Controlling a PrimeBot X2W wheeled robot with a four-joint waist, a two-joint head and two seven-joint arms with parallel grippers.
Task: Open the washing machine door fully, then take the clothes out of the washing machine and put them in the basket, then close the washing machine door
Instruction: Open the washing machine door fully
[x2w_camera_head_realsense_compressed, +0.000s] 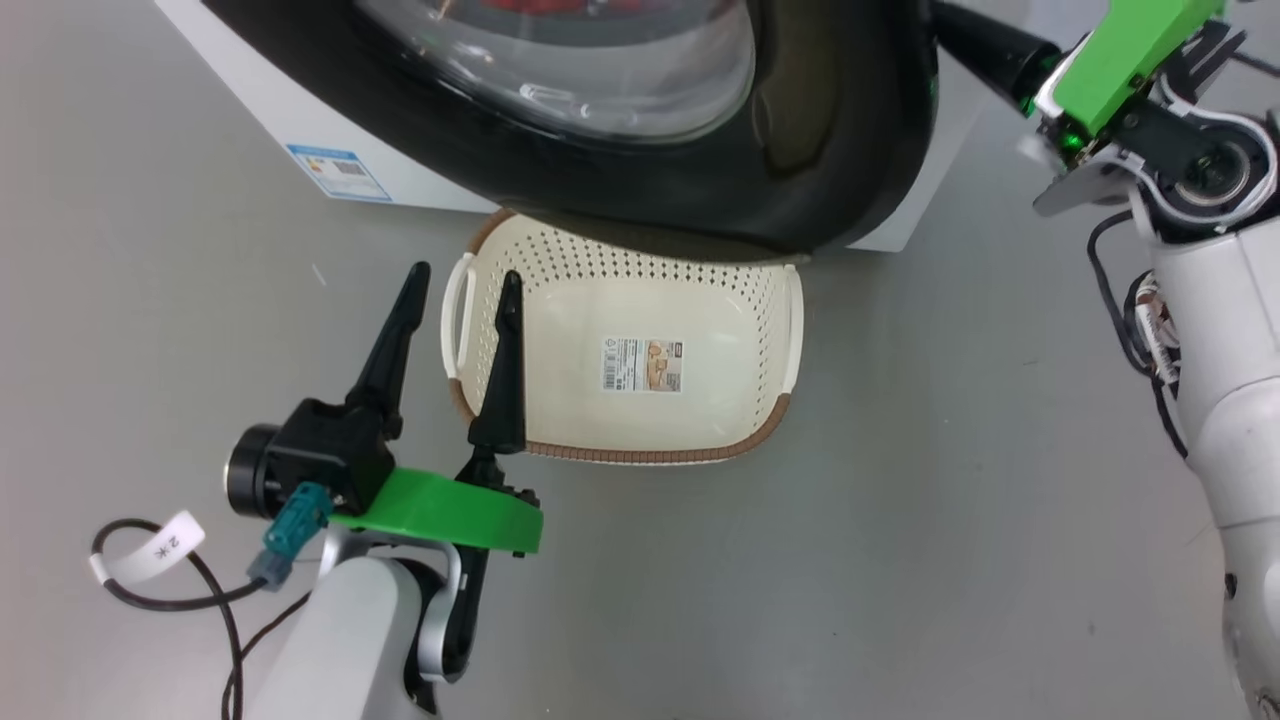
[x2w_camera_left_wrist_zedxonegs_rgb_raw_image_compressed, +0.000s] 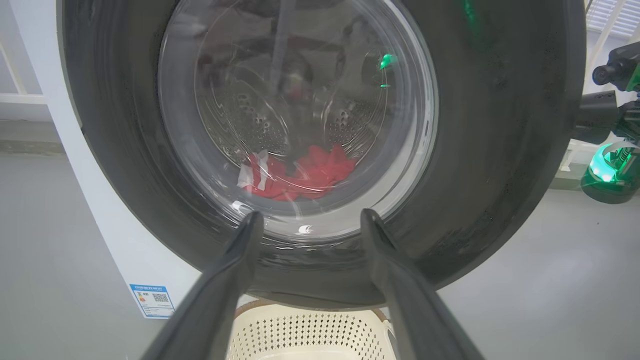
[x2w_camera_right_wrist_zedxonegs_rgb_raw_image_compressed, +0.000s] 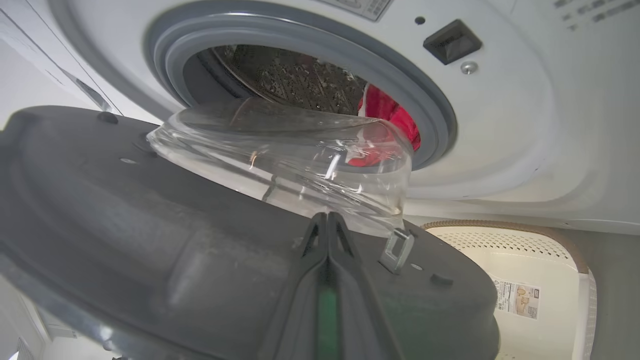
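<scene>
The right tool (x2w_camera_right_wrist_zedxonegs_rgb_raw_image_compressed: 327, 217) is clenched on nothing, its tips at the inner face of the washing machine door (x2w_camera_right_wrist_zedxonegs_rgb_raw_image_compressed: 125, 225) beside the latch hook (x2w_camera_right_wrist_zedxonegs_rgb_raw_image_compressed: 395, 250). The left tool (x2w_camera_head_realsense_compressed: 466, 272) hangs released by the left end of the basket (x2w_camera_head_realsense_compressed: 640, 455). The door stands part-way open, not fully. The clothes (x2w_camera_right_wrist_zedxonegs_rgb_raw_image_compressed: 390, 110) lie in the drum (x2w_camera_right_wrist_zedxonegs_rgb_raw_image_compressed: 290, 75) of the washing machine (x2w_camera_right_wrist_zedxonegs_rgb_raw_image_compressed: 500, 125), and the basket on the floor (x2w_camera_head_realsense_compressed: 900, 550) holds nothing. I judge only the first step is under way; unloading and closing remain.
</scene>
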